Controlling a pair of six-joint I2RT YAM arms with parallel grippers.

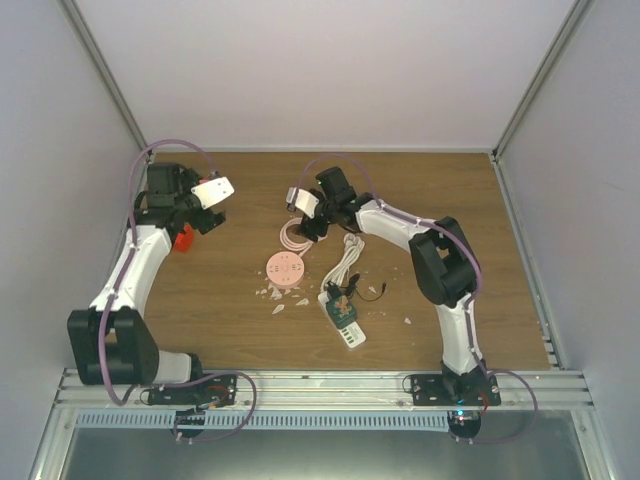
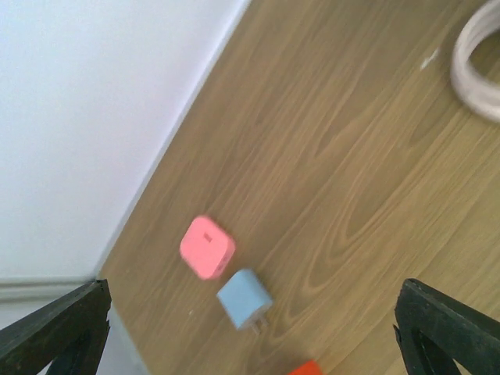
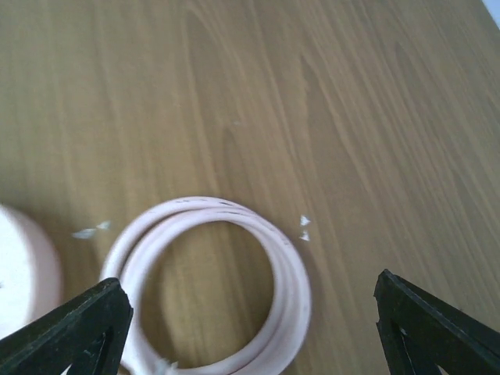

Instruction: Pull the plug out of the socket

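The left arm [image 1: 135, 265] reached up along the left wall, elbow bent low. The left gripper [image 2: 251, 287] hung over the wood with its jaws spread wide, holding nothing. Below it a pink adapter [image 2: 207, 247] and a blue plug [image 2: 244, 299] lay just beside each other, loose on the table [image 1: 450, 200]. Toward the middle sat the round pink socket [image 1: 284, 270], a pink cable coil [image 3: 211, 289] just beyond it. The right gripper [image 3: 250, 281] hovered above that coil, jaws apart and empty. A power strip [image 1: 343, 322] lay nearer the bases. The right arm [image 1: 440, 265] folded sharply, its forearm stretched leftward.
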